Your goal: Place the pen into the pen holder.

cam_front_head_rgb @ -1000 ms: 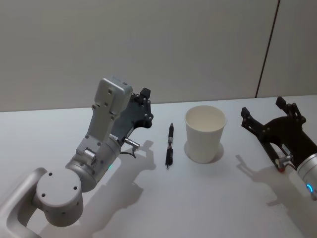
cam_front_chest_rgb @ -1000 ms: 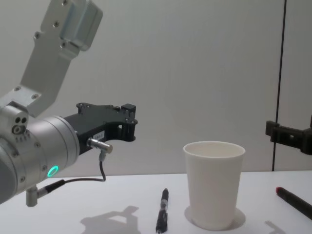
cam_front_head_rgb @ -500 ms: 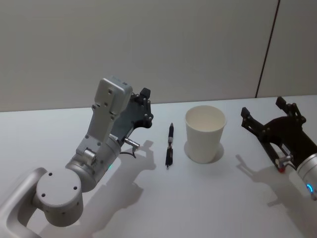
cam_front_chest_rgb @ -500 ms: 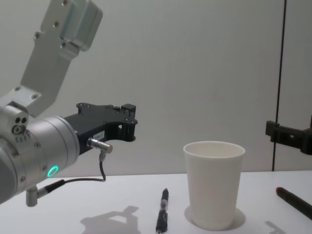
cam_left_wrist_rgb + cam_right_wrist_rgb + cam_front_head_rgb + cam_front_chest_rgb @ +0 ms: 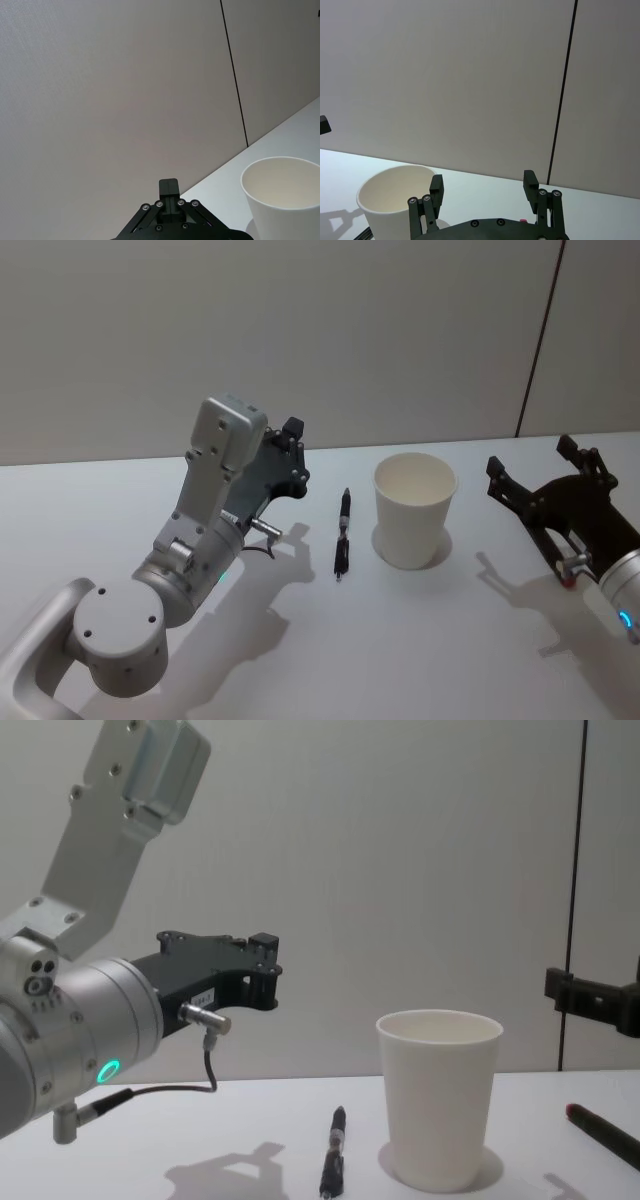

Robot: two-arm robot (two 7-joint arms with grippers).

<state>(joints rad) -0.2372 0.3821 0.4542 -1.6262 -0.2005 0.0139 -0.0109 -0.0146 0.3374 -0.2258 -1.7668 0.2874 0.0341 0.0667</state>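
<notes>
One pen (image 5: 341,536) beside pen holder (image 5: 413,512), right pincer (image 5: 530,456) cropped

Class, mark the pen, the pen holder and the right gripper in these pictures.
pen (image 5: 342,533): head view, middle of its barrel.
pen holder (image 5: 412,532): head view, on its outer wall.
right gripper (image 5: 530,454): head view, midway between its open fingertips.

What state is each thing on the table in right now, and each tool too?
pen: lying flat on the table, to the left of the pen holder, not gripped.
pen holder: upright, no pen in it.
left tool: shut, holding nothing, raised above the table.
right tool: open, holding nothing.
</notes>
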